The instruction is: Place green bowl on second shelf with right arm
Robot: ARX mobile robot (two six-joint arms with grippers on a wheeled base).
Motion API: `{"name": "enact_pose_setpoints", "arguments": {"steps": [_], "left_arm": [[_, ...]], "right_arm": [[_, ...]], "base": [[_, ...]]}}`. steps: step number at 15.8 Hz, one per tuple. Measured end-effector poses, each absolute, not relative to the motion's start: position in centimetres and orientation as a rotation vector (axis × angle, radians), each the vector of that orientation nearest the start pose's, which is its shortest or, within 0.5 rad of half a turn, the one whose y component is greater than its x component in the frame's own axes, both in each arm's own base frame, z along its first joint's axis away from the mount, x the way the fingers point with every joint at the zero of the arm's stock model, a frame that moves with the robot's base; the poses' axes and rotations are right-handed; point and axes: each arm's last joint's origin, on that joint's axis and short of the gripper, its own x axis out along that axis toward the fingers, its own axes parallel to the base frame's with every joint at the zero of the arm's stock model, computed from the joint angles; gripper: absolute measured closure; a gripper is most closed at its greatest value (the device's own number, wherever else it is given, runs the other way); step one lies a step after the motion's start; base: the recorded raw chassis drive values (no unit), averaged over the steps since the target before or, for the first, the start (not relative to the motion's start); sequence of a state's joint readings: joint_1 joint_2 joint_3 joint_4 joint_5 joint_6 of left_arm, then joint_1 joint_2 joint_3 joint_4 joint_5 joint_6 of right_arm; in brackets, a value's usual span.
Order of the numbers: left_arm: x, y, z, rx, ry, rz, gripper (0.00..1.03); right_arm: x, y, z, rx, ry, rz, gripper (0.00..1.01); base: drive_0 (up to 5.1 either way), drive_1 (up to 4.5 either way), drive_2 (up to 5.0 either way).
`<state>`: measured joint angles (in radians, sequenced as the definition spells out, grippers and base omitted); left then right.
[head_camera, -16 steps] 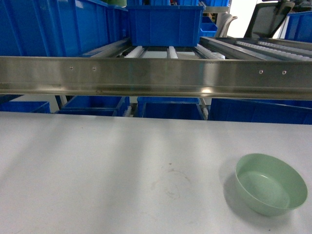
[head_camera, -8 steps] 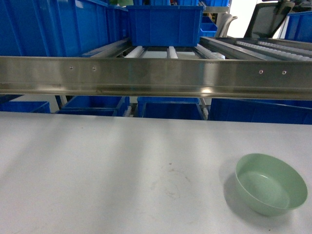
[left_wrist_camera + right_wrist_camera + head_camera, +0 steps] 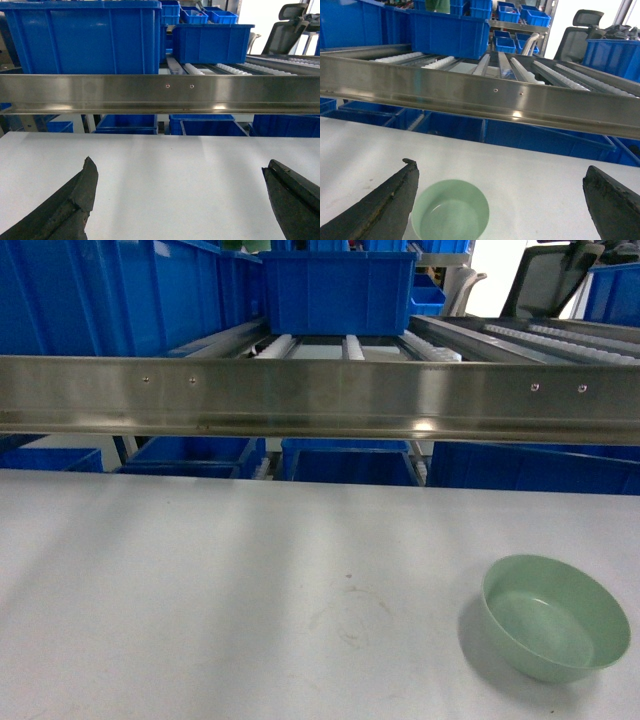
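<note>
The bowl (image 3: 555, 618) sits on the worktop (image 3: 200, 590) below the shelf (image 3: 320, 398); the right end effector (image 3: 500, 210), spread wide above, should descend squarely over its rim.

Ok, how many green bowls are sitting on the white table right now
1. The green bowl sits upright on the white table, near its front right corner in the head view, between the open right gripper fingers. None shows elsewhere.

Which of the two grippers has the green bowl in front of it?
The right gripper: the green bowl sits on the white table beside its left finger. Between the left gripper fingers there is only bare table.
</note>
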<state>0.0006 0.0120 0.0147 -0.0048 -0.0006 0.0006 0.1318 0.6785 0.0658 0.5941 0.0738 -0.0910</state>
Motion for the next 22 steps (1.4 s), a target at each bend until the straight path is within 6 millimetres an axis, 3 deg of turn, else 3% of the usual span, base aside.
{"name": "enact_pose_setpoints", "arguments": {"steps": [3,6,9,11,16,22], "left_arm": [[9.8,0.0,16.7,0.001,0.002,0.001,0.05],[9.8,0.0,16.7,0.001,0.002,0.001,0.05],[9.8,0.0,16.7,0.001,0.002,0.001,0.05],[9.8,0.0,16.7,0.001,0.002,0.001,0.05],[9.8,0.0,16.7,0.001,0.002,0.001,0.05],[9.8,0.0,16.7,0.001,0.002,0.001,0.05]], "right_arm": [[17.0,1.9,18.0,-0.131,0.075,0.080,0.03],[22.2,2.0,16.8,-0.219,0.282,0.117,0.03],[27.4,1.7,16.8,-0.261,0.400,0.130,0.03],[29.6,1.4,16.2,-0.281,0.499,0.137,0.03],[31.9,2.9,14.9,-0.319,0.660,0.228,0.03],[32.9,2.8,10.8,-0.322,0.793,0.227,0.03]], "base": [[0.0,0.00,0.0],[0.0,0.00,0.0],[0.0,0.00,0.0],[0.0,0.00,0.0],[0.0,0.00,0.0],[0.0,0.00,0.0]]}}
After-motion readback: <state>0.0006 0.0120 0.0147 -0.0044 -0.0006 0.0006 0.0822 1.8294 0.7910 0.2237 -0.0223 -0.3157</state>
